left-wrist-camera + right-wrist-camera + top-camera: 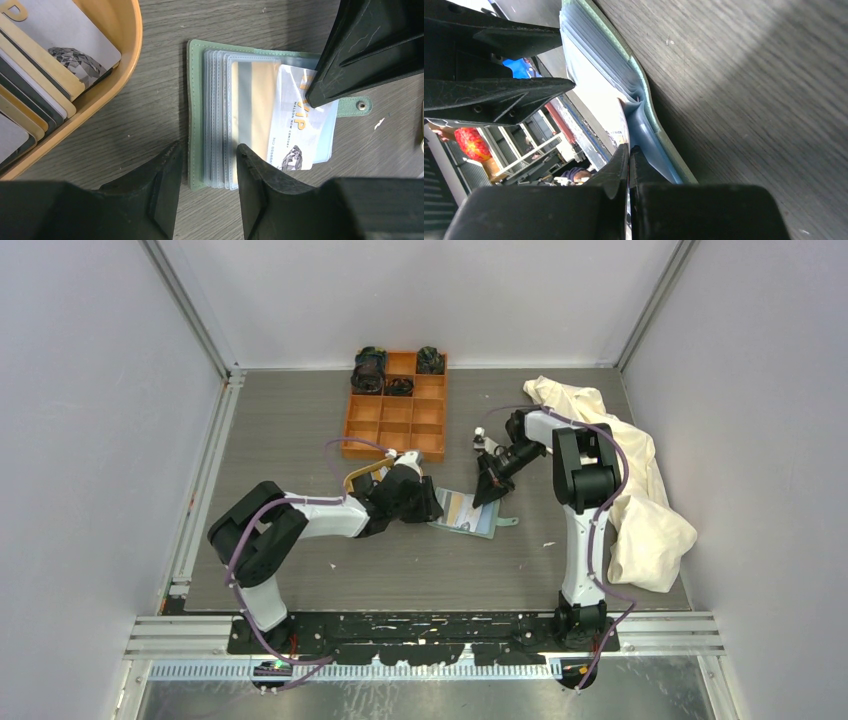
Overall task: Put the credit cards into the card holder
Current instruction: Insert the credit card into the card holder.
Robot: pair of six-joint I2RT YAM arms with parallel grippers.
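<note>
The left gripper (210, 150) holds its jaws apart, astride the spine edge of the open card holder (196, 115) on the tabletop (250, 25). Beyond, 1 pale credit card (300, 135) lies at the sleeves' outer edge, long axis parallel to the spine. The right gripper (320, 90), jaws together, touches it.

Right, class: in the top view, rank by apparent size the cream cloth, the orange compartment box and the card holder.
1. cream cloth
2. orange compartment box
3. card holder
None is much nearer the camera, so the order holds.
</note>
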